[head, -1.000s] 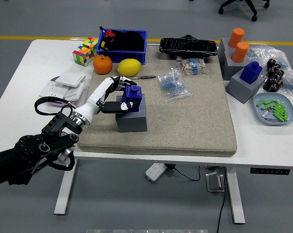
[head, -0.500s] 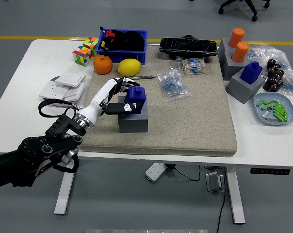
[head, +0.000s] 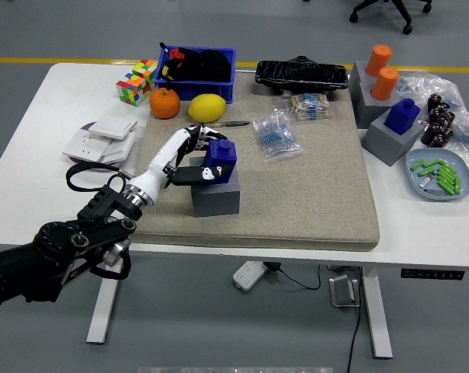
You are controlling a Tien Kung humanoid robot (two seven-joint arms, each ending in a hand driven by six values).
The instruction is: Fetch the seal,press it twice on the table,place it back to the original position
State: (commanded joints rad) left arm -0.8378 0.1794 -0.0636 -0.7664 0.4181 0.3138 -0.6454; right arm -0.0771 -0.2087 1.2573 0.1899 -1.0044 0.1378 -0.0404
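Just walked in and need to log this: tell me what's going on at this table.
The left robot hand is closed around a blue seal that sits on a grey block on the beige mat. The seal looks slightly tilted, as if it is just coming off the block or being set onto it; the picture alone does not settle which. A second blue seal sits untouched in its own grey holder at the right of the table. The right arm is not in view.

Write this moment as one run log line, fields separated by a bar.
left hand: shut on blue seal | seal: on grey block, beige mat | right hand: not in view
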